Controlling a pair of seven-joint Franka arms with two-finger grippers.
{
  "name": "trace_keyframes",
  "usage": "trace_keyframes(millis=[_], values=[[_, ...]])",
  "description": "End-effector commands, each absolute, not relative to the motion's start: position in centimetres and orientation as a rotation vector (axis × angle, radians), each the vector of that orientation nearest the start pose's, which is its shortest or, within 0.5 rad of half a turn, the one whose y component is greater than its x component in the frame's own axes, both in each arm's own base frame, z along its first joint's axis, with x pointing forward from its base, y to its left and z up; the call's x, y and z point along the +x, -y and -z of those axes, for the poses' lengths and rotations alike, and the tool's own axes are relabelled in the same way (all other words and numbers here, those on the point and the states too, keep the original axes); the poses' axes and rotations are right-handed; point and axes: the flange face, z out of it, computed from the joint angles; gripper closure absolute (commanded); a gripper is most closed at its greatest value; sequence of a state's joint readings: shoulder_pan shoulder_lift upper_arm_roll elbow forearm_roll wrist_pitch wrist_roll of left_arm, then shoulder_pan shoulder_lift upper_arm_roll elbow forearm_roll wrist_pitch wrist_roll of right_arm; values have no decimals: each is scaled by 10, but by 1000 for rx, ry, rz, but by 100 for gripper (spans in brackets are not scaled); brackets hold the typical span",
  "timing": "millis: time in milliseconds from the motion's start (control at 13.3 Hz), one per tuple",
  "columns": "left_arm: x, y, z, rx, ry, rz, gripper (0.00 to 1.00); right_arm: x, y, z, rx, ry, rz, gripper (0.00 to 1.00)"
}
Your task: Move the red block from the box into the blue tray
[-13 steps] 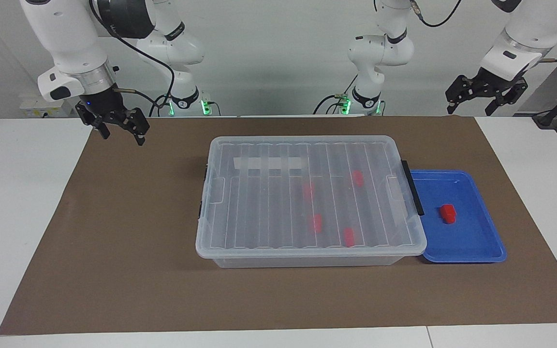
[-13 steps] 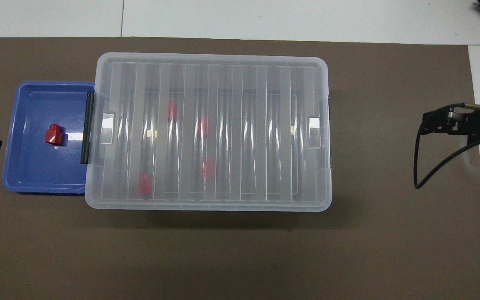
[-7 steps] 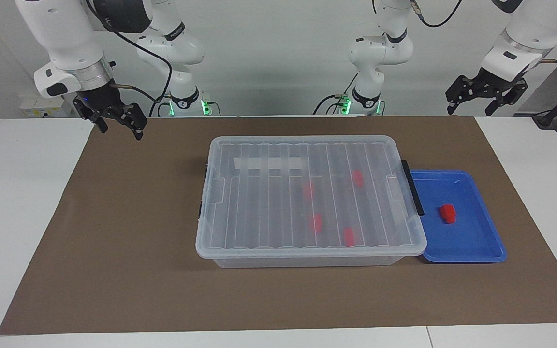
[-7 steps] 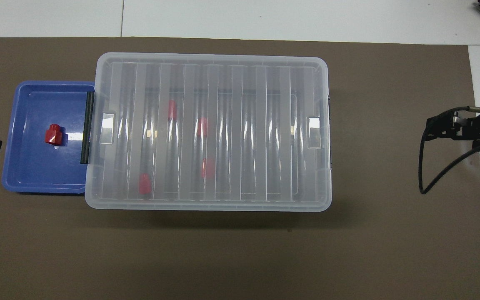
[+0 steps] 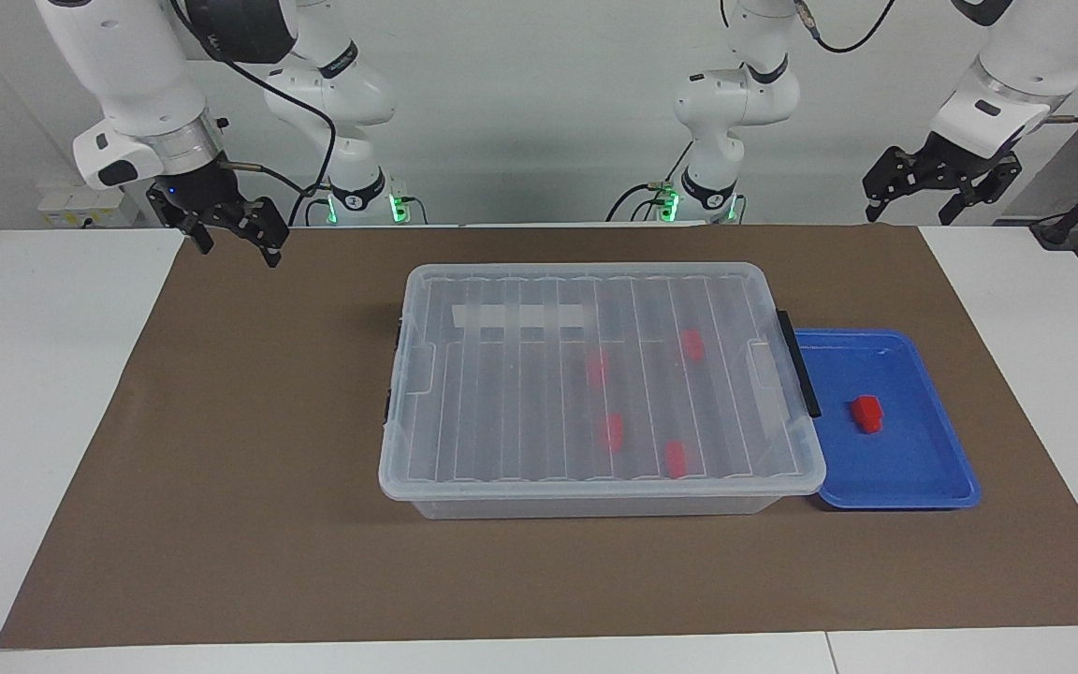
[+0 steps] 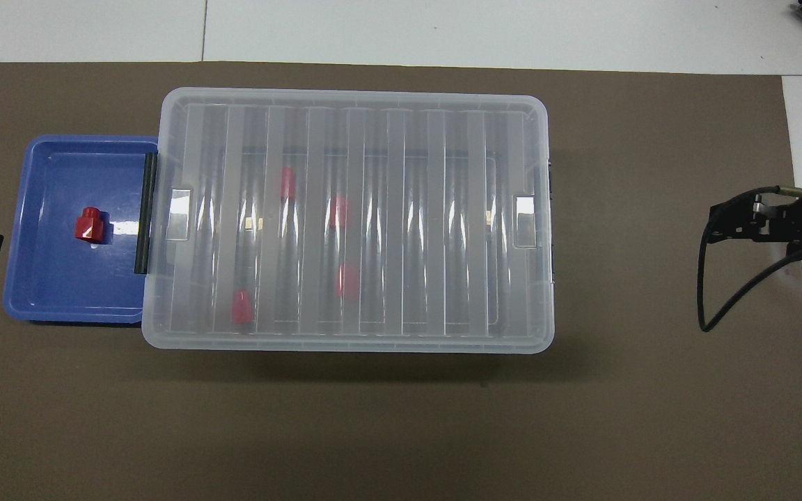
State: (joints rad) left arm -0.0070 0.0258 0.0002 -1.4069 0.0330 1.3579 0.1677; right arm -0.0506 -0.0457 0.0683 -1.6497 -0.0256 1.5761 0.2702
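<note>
Both grippers raised over the tabletop edge nearest the robots: right gripper [image 5: 232,241] above the mat corner at the right arm's end, jaws spread and holding nothing; left gripper [image 5: 941,185] above the corner at the left arm's end, jaws likewise released. Mid-tabletop, box [image 5: 595,374] with lid seated, four red blocks visible through it. Touching the box toward the left arm's end, blue tray [image 5: 932,468] carrying one red block [image 5: 866,413]. Step judged: placement complete, arms parked. Further transfer would call for lifting the lid first.
</note>
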Motion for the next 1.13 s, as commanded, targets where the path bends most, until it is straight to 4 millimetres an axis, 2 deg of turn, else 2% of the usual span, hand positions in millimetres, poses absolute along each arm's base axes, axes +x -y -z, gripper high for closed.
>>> trace_keyframes(millis=[0,451,601,1052], values=[[535,-3,-668,-3090,-247,-103,0,531,-9,-614,-3145,-390,-38,0],[531,-8,-665,-3086,-239,-120,0,531,-9,-612,-3147,-356,-39,0],[530,-8,-665,-3086,-241,-123,0,532,-10,-613,-3149,-291,-26,0],[529,-7,-665,-3086,-241,-130,0,533,-10,-613,-3149,-295,-23,0]])
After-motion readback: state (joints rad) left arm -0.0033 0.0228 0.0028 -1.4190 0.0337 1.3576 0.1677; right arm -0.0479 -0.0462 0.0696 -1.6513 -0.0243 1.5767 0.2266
